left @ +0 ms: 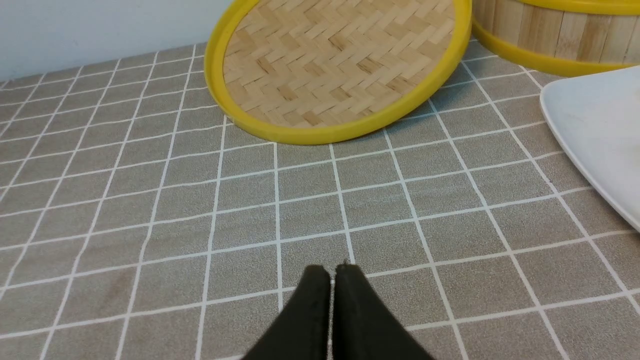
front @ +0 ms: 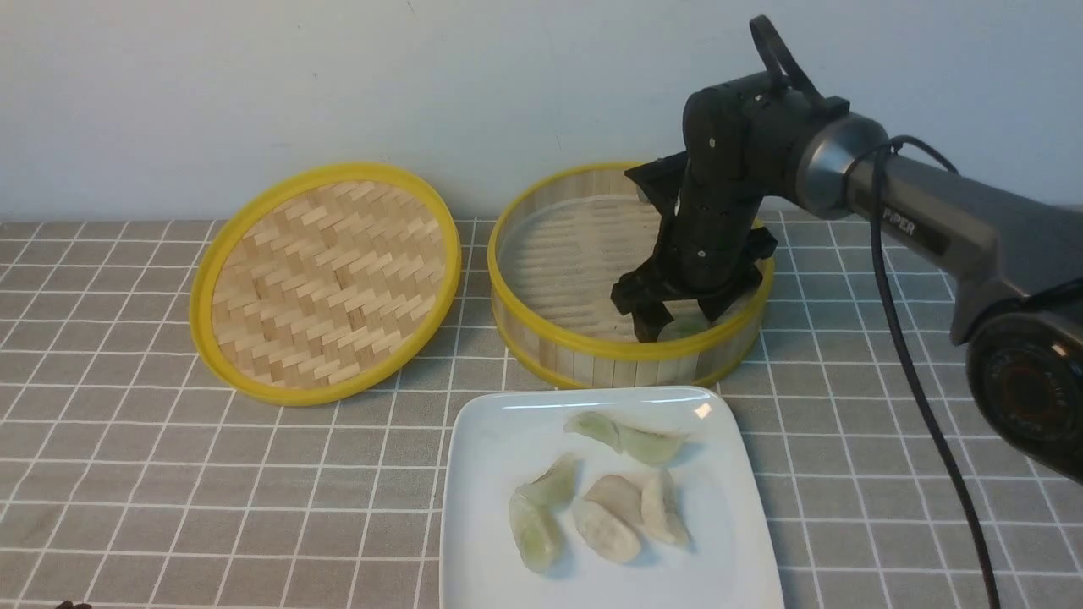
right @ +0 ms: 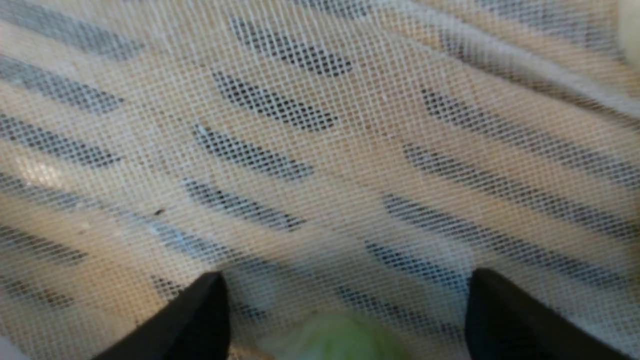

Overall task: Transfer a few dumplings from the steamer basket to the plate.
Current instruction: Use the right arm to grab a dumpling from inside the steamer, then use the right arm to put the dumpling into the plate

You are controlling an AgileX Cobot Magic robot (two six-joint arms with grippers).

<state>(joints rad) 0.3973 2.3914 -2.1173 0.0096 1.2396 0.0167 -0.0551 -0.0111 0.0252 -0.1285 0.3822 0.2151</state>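
R grip. (right: pixel 345 305): spread, in steamer basket (front: pixel 626 359) | L grip. (left: pixel 332 275): clenched | surf.: grey tabletop w/ white grid (front: pixel 338 499) | bkgd: pale wall (front: pixel 338 85)

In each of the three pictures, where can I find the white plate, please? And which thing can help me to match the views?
Front view: the plate is at the bottom, right of the middle, cut off by the lower edge.
Left wrist view: only part of it shows, at the right edge of the picture.
Right wrist view: not in it.
Shared landmark: the steamer basket, seen at least partly in all three.
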